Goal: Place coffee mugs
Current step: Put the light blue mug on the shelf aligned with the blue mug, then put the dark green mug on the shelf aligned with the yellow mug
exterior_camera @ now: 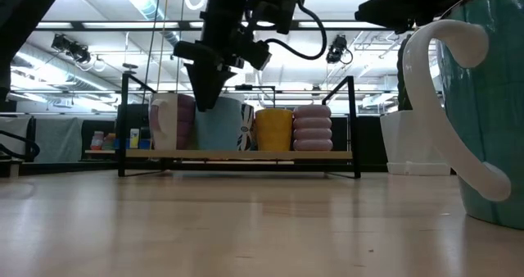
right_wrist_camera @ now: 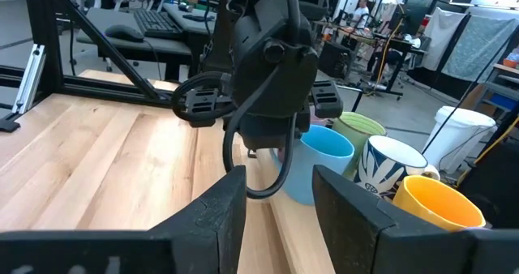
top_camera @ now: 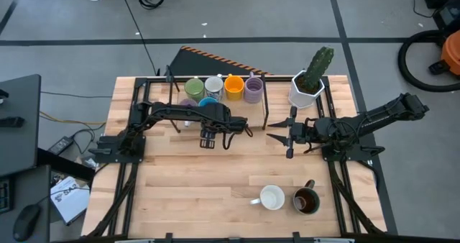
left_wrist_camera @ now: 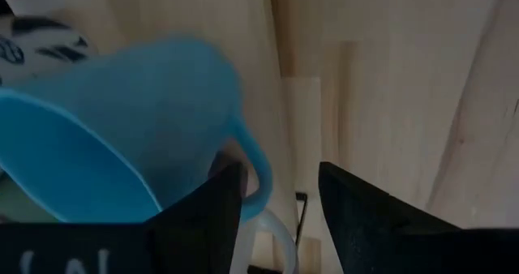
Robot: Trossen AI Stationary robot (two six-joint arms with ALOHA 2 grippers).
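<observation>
Two mugs (top_camera: 287, 198) near front edge, left end effector (top_camera: 208, 139) open beside blue mug (top_camera: 209, 103)

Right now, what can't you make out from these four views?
- Lavender mug: high view, mostly hidden under the left arm.
- Blue mug: left wrist view, cut off by the picture edge; whether it rests on the rack is unclear.
- Left gripper: low view shows it dark against the ceiling lights, so contact with the blue mug is unclear.
- Teal mug: low view, cut off by the edge.
- Dark brown mug: contents too small to tell.
</observation>
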